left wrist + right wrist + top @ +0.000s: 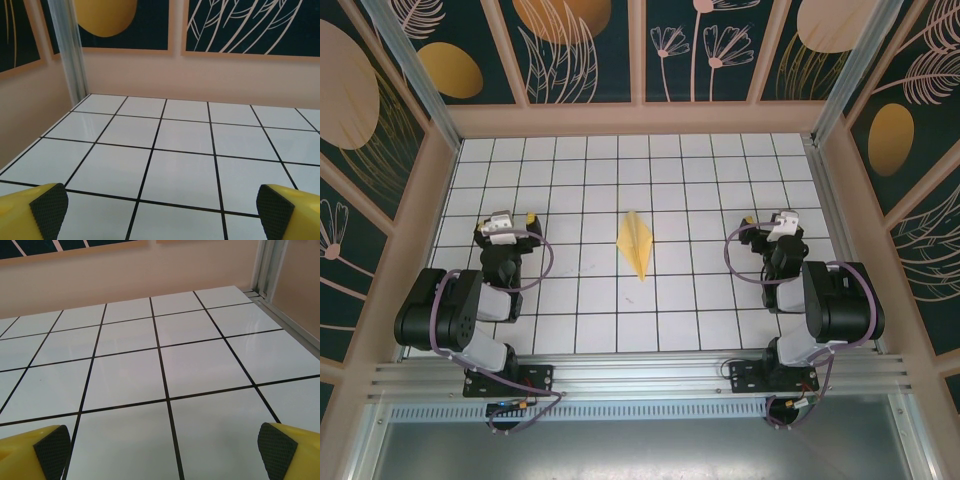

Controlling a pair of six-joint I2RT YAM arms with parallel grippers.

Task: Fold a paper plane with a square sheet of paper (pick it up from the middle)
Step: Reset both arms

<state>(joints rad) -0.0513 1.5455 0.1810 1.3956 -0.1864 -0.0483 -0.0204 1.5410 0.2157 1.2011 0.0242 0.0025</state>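
Observation:
A yellow paper plane (637,243), a narrow pointed dart with a centre crease, lies flat on the white grid table (600,180) midway between the two arms, its sharp tip toward the near edge. My left gripper (506,220) moves slowly above the table well to the plane's left, open and empty; its yellow fingers with black pads (50,207) frame bare tiles. My right gripper (777,222) sits about as far to the plane's right, open too, with nothing between its pads (51,450).
Peach walls (640,120) with dark leaf-patterned panels enclose the table on three sides. An aluminium post (72,50) stands in the far left corner, another (267,265) in the far right. A metal rail (640,375) carrying both arm bases runs along the near edge.

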